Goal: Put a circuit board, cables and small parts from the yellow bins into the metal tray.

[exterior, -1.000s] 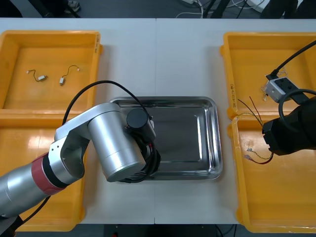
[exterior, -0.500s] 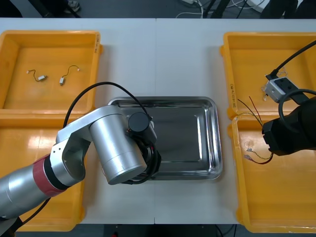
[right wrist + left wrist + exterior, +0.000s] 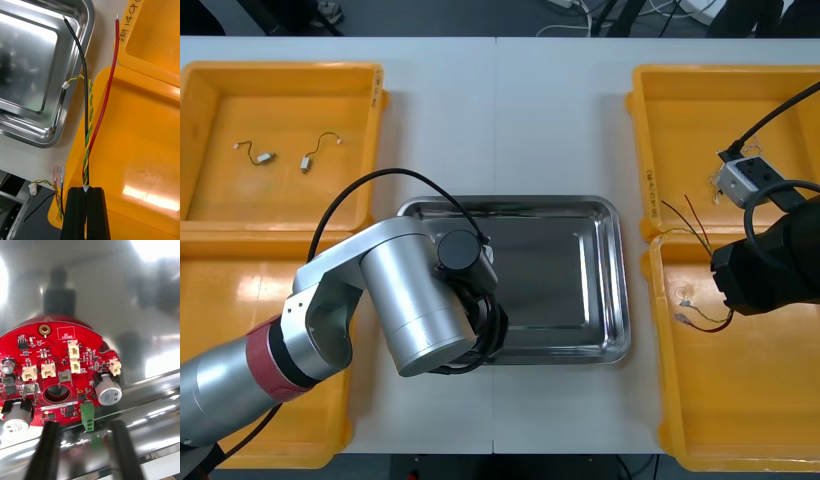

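Presently, two risks noted.

(1) The circuit board [image 3: 56,371] lies flat on the floor of the metal tray [image 3: 565,270], close against the wall at the tray's near-left corner. Over it the left jaws stand apart, one tip either side of the board's green terminal block [image 3: 88,419]. They are just off the board's edge, and I cannot tell whether they touch it. If the left arm [image 3: 410,300] lifts at a slant, a tip could hook that edge and drag the board up the wall or tip it over.

(2) At the other side the right jaws are pressed together on a cable [image 3: 88,142], a twisted yellow-green pair with one black and one red lead, pinched near the middle. The loose length runs out past the rim of the near-right yellow bin [image 3: 142,157]. The black lead's tip is above the tray's right rim, and the red lead's tip is by the corner of the far-right yellow bin [image 3: 157,37]. Judgement: the bundle is thin and the pinch small, so it may slip. Trailing leads may catch a rim or land on the counter [image 3: 510,120] between bin and tray. The left arm also covers the tray's left half, so a crossing invites contact.

Pose: the left arm reaches in from the counter's near-left corner, wrist bent down over the tray's near-left corner. The right arm [image 3: 770,265] hangs above the divide between the two bins at the counter's right edge, wrist aimed toward the tray.
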`<state>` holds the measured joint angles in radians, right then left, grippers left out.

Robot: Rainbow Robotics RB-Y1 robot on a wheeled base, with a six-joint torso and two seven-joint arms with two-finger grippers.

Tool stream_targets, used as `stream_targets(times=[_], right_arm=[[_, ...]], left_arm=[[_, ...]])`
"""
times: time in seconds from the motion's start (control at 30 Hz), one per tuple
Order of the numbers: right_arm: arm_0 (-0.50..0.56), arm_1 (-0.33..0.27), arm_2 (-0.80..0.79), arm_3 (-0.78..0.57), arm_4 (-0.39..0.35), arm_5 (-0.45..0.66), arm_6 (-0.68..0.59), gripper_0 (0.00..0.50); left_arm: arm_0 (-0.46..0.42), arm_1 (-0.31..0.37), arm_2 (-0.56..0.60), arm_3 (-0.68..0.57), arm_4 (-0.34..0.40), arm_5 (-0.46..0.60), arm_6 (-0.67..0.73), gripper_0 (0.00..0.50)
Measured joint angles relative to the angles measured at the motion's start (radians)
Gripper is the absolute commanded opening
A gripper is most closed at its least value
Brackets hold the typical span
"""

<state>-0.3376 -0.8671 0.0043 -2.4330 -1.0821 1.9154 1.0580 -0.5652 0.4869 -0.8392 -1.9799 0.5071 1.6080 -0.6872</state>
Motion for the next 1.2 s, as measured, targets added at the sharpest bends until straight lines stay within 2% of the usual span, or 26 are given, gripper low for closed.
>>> stream_targets(times=[0.73, 0.93, 1.2], right_arm=[[0.0, 0.0, 0.0, -0.001, 0.01, 0.0, 0.0, 0.0], [-0.001, 0.006, 0.004, -0.002, 0.014, 0.0, 0.014, 0.0], [-0.069, 0.066, 0.148, -0.003, 0.152, 0.0, 0.03, 0.0]], left_arm=[[0.0, 0.0, 0.003, -0.002, -0.022, -0.003, 0.001, 0.5], [0.0, 0.002, 0.061, -0.043, 0.017, 0.06, 0.001, 0.5], [0.001, 0.023, 0.188, -0.138, 0.086, 0.174, 0.001, 0.5]])
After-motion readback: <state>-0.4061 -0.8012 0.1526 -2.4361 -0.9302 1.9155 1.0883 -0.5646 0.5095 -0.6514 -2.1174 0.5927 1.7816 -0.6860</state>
